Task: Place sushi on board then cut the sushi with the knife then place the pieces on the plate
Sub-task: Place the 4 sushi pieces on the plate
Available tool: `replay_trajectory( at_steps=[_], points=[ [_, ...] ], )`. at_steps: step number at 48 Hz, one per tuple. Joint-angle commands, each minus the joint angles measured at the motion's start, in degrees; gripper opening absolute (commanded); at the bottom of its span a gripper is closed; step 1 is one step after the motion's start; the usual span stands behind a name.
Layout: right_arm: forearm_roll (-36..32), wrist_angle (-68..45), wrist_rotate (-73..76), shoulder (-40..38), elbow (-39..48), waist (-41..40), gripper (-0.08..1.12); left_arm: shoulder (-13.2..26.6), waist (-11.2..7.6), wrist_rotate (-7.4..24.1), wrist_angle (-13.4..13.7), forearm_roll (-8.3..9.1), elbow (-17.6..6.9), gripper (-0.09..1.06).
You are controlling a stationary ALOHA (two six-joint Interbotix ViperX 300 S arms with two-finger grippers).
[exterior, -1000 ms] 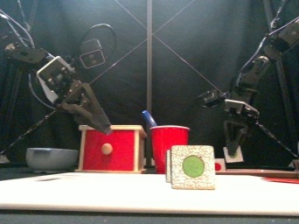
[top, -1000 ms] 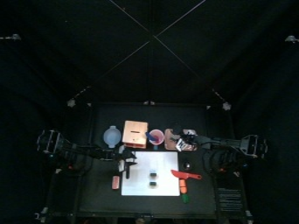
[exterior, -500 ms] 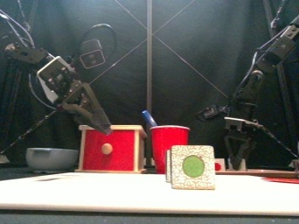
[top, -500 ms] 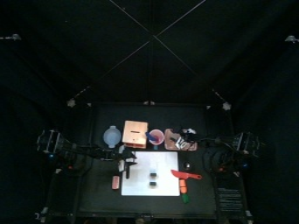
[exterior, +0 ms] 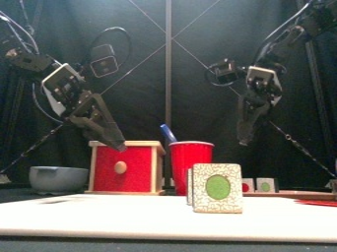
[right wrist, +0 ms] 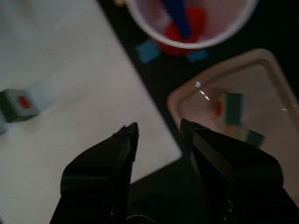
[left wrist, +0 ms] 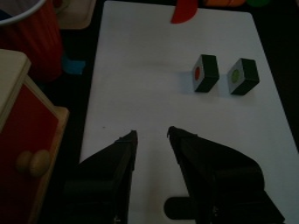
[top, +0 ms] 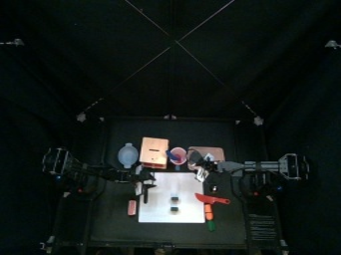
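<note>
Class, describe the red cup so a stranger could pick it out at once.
Find the white board in the middle of the table. Behind its back edge, the red cup stands between the wooden box and the pink tray. Only it is tall, round and holds a blue knife.

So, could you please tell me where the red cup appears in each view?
Top view: red cup behind the white cutting board, beside the wooden box.
Front view: centre, right of the box.
Left wrist view: cut off, past the board's corner.
Right wrist view: seen from above, blue knife inside.
Shared landmark: the board.
</note>
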Motion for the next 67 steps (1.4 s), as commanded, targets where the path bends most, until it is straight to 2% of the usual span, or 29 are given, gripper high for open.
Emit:
replay_trajectory(
  at_steps=[1, 10, 22, 49, 59, 67],
  points=[
    [0.97, -4.39, -0.09, 2.11, -3.16, 5.45, 0.81, -0.35, 0.18, -0.09, -0.18, -0.35, -0.88, 0.76],
    [2.02, -7.03, 0.0, 8.44, -6.68, 10.72, 0.83, -0.35, 0.26, 0.0, -0.18, -1.49, -0.7, 0.76],
    [2.11, -7.65, -0.44, 15.47, -12.22, 15.64, 0.87, -0.35, 0.26, 0.0, 0.35, -1.58, -0.62, 0.76],
    [2.2, -7.65, -0.7, 25.05, -17.31, 17.67, 0.89, -0.35, 0.26, 0.18, 0.35, -1.58, -0.53, 0.76],
    [0.62, -7.73, -0.53, 27.51, -17.67, 17.58, 0.84, -0.35, 0.35, 0.18, 0.35, -1.58, -0.62, 0.76],
    [0.53, -7.73, -0.09, 27.42, -17.49, 17.05, 0.66, -0.35, 0.35, 0.18, 0.35, -1.58, -0.53, 0.76]
  ],
)
